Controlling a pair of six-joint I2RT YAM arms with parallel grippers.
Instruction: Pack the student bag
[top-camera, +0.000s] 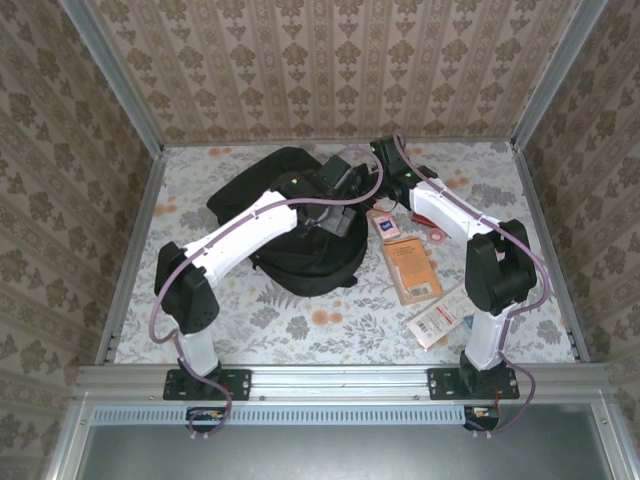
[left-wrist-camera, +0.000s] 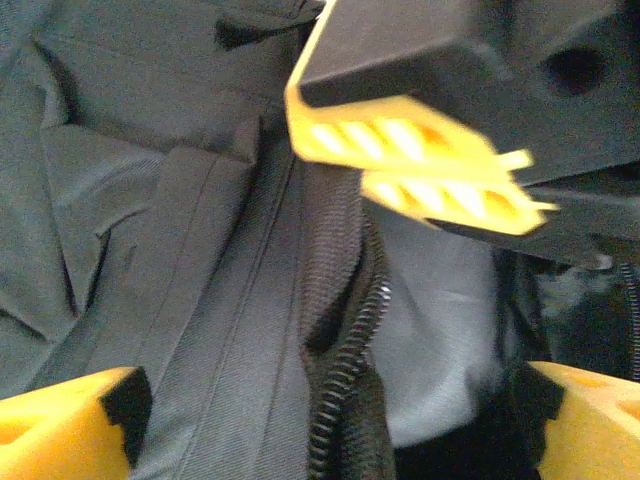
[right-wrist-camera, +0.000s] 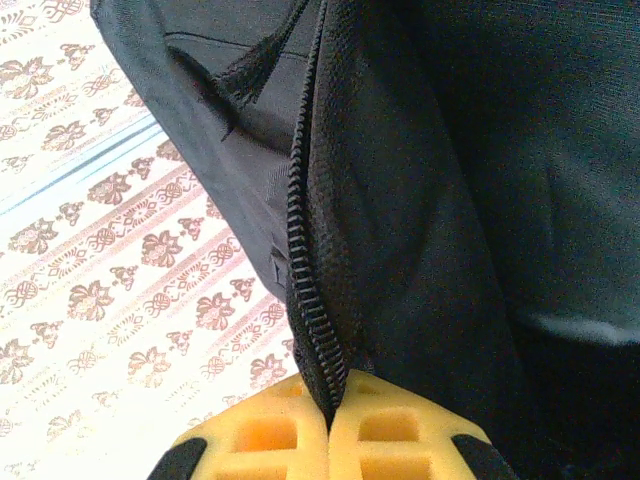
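reaching over the student bag (top-camera: 310, 262) at mid desk (top-camera: 250, 320), both arms bent inward.
left tool (left-wrist-camera: 330, 425) gapes wide above the open zipper (left-wrist-camera: 345, 370); right tool (right-wrist-camera: 328, 440) pinches the bag's zipper edge. orange booklet (top-camera: 412, 268) and packet (top-camera: 440, 322) lie beside, right.

Count on inspection:

- Student bag (top-camera: 310, 262): one, black.
- Robot arms: two, namely one left arm (top-camera: 245, 232) and one right arm (top-camera: 482, 250).
- Grippers: two, namely one left gripper (left-wrist-camera: 330, 430) and one right gripper (right-wrist-camera: 330, 428), with two yellow fingers each, four in all.
- Table (top-camera: 250, 322): one.
- Loose items that can be told apart: five.
  - One orange-brown booklet (top-camera: 412, 268).
  - One white packet (top-camera: 438, 320) with red print.
  - One small pink card (top-camera: 383, 222).
  - One red object (top-camera: 432, 208), kind not determinable.
  - One pink ring (top-camera: 440, 235).
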